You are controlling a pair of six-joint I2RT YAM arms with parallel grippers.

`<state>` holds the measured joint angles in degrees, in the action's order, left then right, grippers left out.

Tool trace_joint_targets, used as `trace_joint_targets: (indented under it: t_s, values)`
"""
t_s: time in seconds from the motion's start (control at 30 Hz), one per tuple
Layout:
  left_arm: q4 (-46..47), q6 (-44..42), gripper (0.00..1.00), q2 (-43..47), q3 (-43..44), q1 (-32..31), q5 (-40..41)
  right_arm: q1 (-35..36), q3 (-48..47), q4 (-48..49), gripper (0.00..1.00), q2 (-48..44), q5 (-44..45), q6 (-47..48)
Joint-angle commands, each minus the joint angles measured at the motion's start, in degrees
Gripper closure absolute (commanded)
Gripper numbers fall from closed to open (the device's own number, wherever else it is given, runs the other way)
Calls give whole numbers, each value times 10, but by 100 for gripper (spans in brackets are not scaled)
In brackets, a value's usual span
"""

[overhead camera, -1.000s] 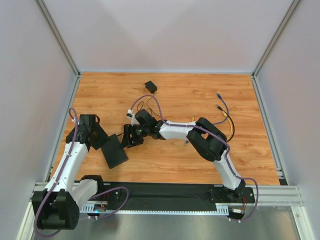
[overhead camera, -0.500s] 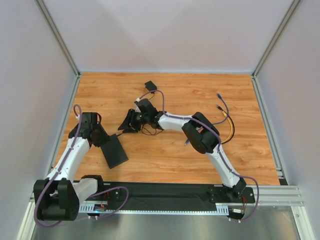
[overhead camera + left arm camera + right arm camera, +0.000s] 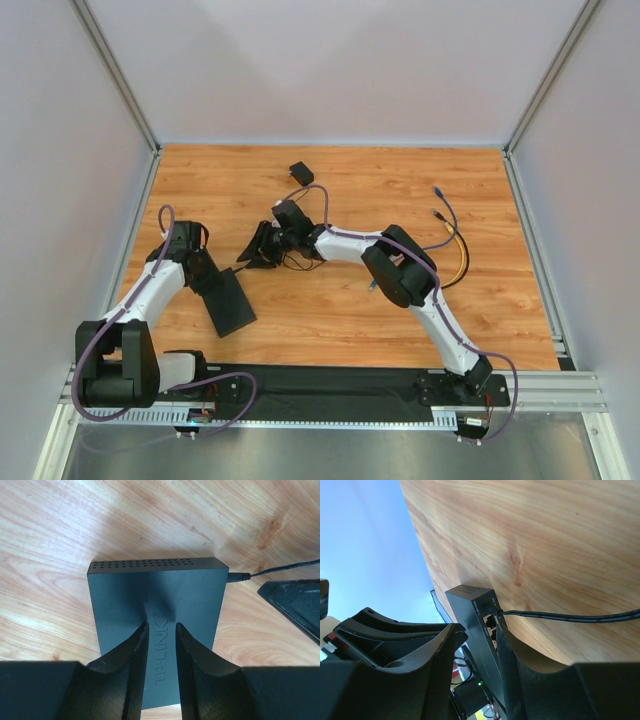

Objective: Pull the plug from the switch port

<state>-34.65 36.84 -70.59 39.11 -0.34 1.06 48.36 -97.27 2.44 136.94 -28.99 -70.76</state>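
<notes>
Top view, surface: a table (image 3: 350, 300) of orange wood grain is enclosed by pale grey walls (image 3: 330, 70) with aluminium posts (image 3: 118, 75). A black base strip (image 3: 330, 385) is fixed along the near edge.
Top view, other items: a small black adapter block (image 3: 301, 172) lies far back, well apart from both arms. Yellow and blue cables (image 3: 452, 245) lie to the right. A thin black lead (image 3: 297, 264) is looped under the right forearm.
Top view, task item: the switch (image 3: 232, 305) lies flat at an angle on the left of the table. The left tool (image 3: 210, 280) is placed over its far-left end and the right tool (image 3: 250, 252) just beyond its far corner.
Left wrist view, surface: bare wood is seen beyond the far, left and right edges of the switch (image 3: 155, 595).
Left wrist view, task item: a perforated edge is turned away. The plug (image 3: 237, 577) is seated at the far right corner, with its lead (image 3: 285, 569) carried off to the right.
Left wrist view, left tool (image 3: 161, 625): the fingers (image 3: 132, 665) are set a narrow gap apart over the top face, with the printed logo visible between them. Nothing is clamped, and contact with the face cannot be told.
Left wrist view, obstruction: part of the right tool (image 3: 295, 605) is seen near the plug but apart from it.
Right wrist view, surface: the table is seen tilted against a pale blue wall.
Right wrist view, task item: the socket edge of the switch (image 3: 480, 622) is framed between the fingers (image 3: 435, 655), with the plug (image 3: 494, 611) still seated.
Right wrist view, right tool (image 3: 479, 630): it is partly open, with nothing gripped.
</notes>
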Motion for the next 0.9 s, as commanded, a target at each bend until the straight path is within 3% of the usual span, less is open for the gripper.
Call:
trace_joint_targets:
  t_s: [0.0, 0.57, 0.87]
  values:
    - [24, -5, 64, 8, 3, -1, 11, 6, -7, 7, 60, 17, 0, -22]
    - [43, 2, 62, 11, -29, -1, 12, 15, -49, 7, 60, 65, 6, -74]
    - [42, 20, 65, -2, -30, 12, 15, 16, -44, 21, 77, 76, 3, -100]
